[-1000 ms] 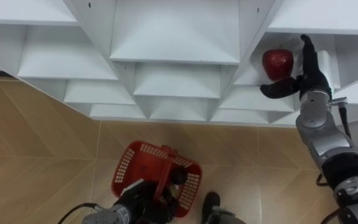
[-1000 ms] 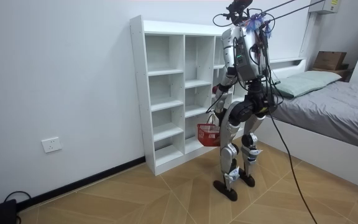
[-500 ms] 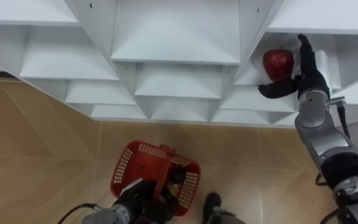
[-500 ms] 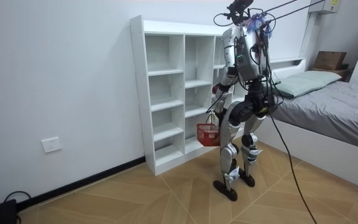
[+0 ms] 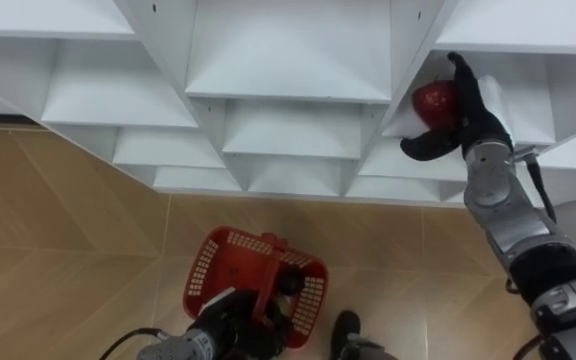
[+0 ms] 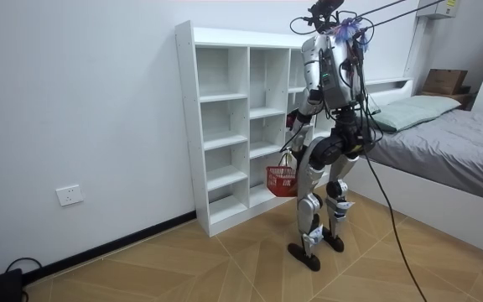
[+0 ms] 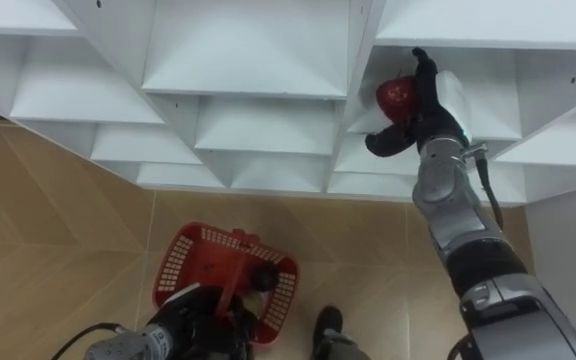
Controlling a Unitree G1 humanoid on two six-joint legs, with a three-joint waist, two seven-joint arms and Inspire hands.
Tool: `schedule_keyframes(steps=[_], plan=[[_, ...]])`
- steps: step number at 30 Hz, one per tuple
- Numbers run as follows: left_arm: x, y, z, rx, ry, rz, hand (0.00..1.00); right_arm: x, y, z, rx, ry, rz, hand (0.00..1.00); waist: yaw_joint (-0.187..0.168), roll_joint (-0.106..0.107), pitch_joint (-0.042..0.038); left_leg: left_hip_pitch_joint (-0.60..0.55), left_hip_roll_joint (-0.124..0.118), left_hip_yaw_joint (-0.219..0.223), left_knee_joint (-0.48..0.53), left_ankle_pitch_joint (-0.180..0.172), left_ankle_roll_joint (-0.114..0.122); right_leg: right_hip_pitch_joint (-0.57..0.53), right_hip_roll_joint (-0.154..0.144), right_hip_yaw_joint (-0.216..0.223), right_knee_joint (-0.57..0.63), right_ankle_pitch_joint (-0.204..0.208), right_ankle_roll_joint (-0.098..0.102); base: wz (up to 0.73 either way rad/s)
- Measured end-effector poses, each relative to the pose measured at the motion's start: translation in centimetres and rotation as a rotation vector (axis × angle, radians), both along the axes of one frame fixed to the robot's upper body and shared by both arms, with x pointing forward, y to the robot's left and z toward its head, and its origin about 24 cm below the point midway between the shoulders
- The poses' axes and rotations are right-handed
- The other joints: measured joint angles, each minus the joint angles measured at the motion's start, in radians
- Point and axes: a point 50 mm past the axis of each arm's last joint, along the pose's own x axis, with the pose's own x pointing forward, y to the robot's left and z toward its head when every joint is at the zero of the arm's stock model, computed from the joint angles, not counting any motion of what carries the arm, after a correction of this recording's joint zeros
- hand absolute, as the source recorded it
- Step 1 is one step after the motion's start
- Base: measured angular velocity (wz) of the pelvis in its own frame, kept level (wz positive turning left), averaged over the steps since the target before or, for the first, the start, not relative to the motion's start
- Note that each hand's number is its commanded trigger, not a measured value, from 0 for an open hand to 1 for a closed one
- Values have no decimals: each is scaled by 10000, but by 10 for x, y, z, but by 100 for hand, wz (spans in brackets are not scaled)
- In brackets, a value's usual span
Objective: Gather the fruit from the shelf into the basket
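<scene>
Right hand (image 5: 468, 112), fingers spread, cups the red apple (image 5: 430, 102) for lifting; left hand (image 5: 226, 325) grips the red basket (image 5: 206, 268) low, ready for fruit.

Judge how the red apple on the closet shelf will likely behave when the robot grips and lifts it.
The apple is round, so a nudge from the right hand would probably roll it along the shelf. Its glossy skin suggests it may slip from the fingers. It looks firm, likely keeping shape; the left hand holds the basket.
</scene>
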Motion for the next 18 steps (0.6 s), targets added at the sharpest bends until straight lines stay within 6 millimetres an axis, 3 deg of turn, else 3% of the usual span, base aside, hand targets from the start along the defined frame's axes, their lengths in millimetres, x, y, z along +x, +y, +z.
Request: schedule_keyframes(steps=[2,3,4,5,6,18], plan=[[0,0,0,-2,0,-15,100,0,0,0,-2,4,10,0,-4,0,0,-1,-1,0,3,0,0,0,-2,1,-1,0,0,0],[0,0,0,-1,-1,-15,100,0,0,0,-1,4,12,10,-4,0,0,-2,-1,-1,4,0,0,0,-2,1,-1,0,0,0],[0,0,0,-1,-4,-14,100,0,0,0,-20,10,24,30,-4,0,-1,-1,1,0,4,0,0,0,0,1,-2,0,0,0],[0,0,0,-1,-3,-16,100,0,0,0,-38,20,42,84,-4,1,-1,-2,2,0,8,0,0,0,1,2,-1,0,0,0],[0,0,0,-1,-3,-17,100,0,0,0,-46,22,46,100,-4,1,-1,-1,3,0,12,0,0,0,1,2,0,0,0,0],[6,0,2,60,-78,-50,100,3,-4,7,-318,-206,-50,100,-11,0,-1,38,38,1,48,5,-8,76,44,10,-56,47,-20,0]])
